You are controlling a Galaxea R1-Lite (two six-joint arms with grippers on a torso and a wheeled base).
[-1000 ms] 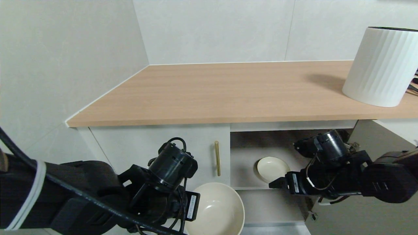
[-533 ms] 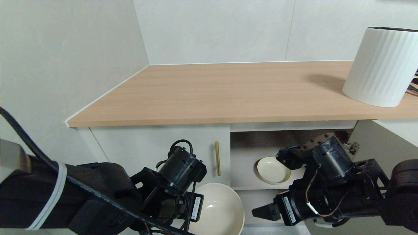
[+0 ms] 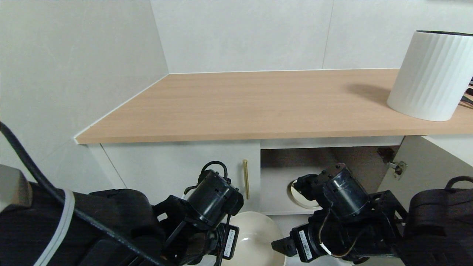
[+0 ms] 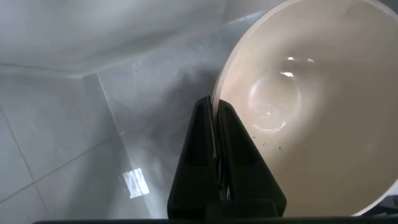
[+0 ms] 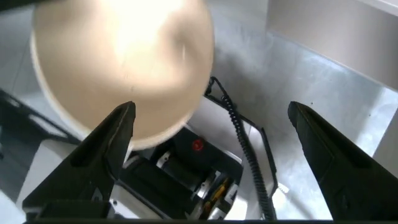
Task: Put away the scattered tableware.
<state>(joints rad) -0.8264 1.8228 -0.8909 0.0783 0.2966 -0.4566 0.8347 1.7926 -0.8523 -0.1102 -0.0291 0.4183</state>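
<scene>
Bowl [image 4: 305, 106] gripped by left pincer [image 4: 214, 107], right pincer [image 5: 211, 111] alongside.

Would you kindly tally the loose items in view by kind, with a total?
Bowls: 1, the cream bowl, gripped at its rim by the left gripper.
Plates: 1, the small plate on the cupboard shelf.
Ribbed white containers: 1, on the counter.
Total: 3.

I work in a home kitchen: a wood-grain countertop [image 3: 258, 103] over white cabinets [image 3: 173, 162] with a brass handle [image 3: 245, 179], pale tiled walls [image 3: 240, 33], a plate [image 3: 295, 198] shelved inside.
</scene>
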